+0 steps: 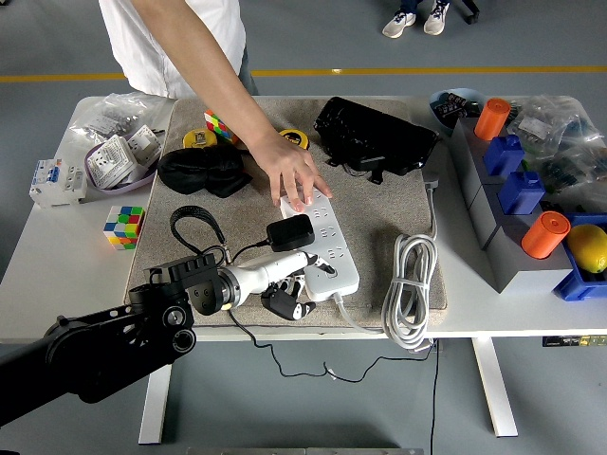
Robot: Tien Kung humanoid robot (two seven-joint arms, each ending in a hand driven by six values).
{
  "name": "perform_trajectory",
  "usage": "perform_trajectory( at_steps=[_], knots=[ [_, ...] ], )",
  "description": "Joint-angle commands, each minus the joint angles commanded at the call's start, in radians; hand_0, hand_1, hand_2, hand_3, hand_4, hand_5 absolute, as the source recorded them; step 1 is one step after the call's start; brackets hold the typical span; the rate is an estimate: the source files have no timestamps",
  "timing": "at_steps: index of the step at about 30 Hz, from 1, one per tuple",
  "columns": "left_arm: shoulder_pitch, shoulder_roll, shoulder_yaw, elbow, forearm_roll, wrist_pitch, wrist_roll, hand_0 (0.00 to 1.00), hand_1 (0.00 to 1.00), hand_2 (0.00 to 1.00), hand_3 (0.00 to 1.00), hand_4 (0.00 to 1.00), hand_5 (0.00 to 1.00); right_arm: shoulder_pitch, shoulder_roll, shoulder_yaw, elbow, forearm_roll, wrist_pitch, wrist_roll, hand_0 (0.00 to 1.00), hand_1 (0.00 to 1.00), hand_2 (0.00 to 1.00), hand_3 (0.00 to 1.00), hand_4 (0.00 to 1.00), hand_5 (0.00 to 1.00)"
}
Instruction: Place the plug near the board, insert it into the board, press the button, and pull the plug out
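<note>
Plug (290,232), a small, rigid black adapter that looks light and best pinched by its flat sides, sits on the white board (321,245) steadied by a person's hand (296,175), while the left hand (294,275) reaches the board's near end, fingers partly curled on nothing, table edge close below.

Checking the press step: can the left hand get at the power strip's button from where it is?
Probably yes: the left hand lies at the near end of the power strip, beside the black plug. The person's hand holds only the far end.
</note>
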Motion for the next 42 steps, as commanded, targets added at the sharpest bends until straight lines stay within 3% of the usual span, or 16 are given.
perform_trajectory(
  at_steps=[11,19,20,25,26,31,32,37,38,42],
  knots=[
    [0.000,-0.001,0.004,0.005,-0.001,0.000,-0.003,0.045,0.097,0.178,0.832,0.621,0.002,0.001,0.001,0.005,0.002,-0.004,0.000,0.001,0.673,0.687,0.681,0.589,0.998,0.570],
    [0.007,0.008,-0.053,-0.036,-0.017,0.013,-0.033,0.045,0.097,0.178,0.831,0.607,0.002,-0.001,0.000,0.001,0.001,-0.001,0.000,0.000,0.673,0.687,0.681,0.589,0.998,0.569],
    [0.011,0.010,-0.064,-0.044,-0.025,0.018,-0.043,0.047,0.101,0.184,0.817,0.568,0.002,-0.001,0.000,0.001,0.001,-0.002,0.000,0.001,0.673,0.687,0.681,0.589,0.998,0.567],
    [0.029,0.013,-0.104,-0.043,-0.081,0.086,-0.153,0.047,0.101,0.184,0.817,0.568,0.002,0.002,0.001,0.001,0.001,-0.004,0.000,0.001,0.673,0.687,0.681,0.589,0.998,0.567],
    [0.035,0.013,-0.112,-0.037,-0.090,0.107,-0.180,0.142,0.187,0.368,0.670,0.836,0.180,0.002,0.001,0.001,0.002,-0.004,0.001,0.001,0.673,0.687,0.681,0.589,0.998,0.566],
    [0.065,0.014,-0.140,-0.007,-0.172,0.205,-0.297,0.142,0.187,0.368,0.670,0.836,0.180,0.003,0.001,-0.004,0.000,-0.001,0.000,0.001,0.673,0.687,0.681,0.589,0.998,0.566],
    [0.075,0.014,-0.145,0.001,-0.201,0.226,-0.323,0.344,0.523,0.570,0.607,0.920,0.423,0.004,0.002,-0.005,-0.001,0.000,0.000,0.001,0.673,0.687,0.681,0.589,0.998,0.566],
    [0.108,0.013,-0.161,0.036,-0.343,0.330,-0.450,0.344,0.523,0.570,0.607,0.920,0.423,0.005,0.004,-0.011,-0.003,0.005,0.000,0.001,0.673,0.687,0.681,0.589,0.998,0.566],
    [0.113,0.013,-0.164,0.040,-0.380,0.348,-0.479,0.570,0.657,0.684,0.695,0.936,0.523,0.006,0.004,-0.011,-0.003,0.005,0.000,0.001,0.673,0.687,0.681,0.589,0.998,0.566],
    [0.139,0.008,-0.194,0.060,-0.486,0.413,-0.589,0.570,0.657,0.684,0.695,0.936,0.523,0.008,0.004,-0.015,-0.002,0.005,0.000,0.001,0.673,0.687,0.681,0.589,0.998,0.566]
  ],
)
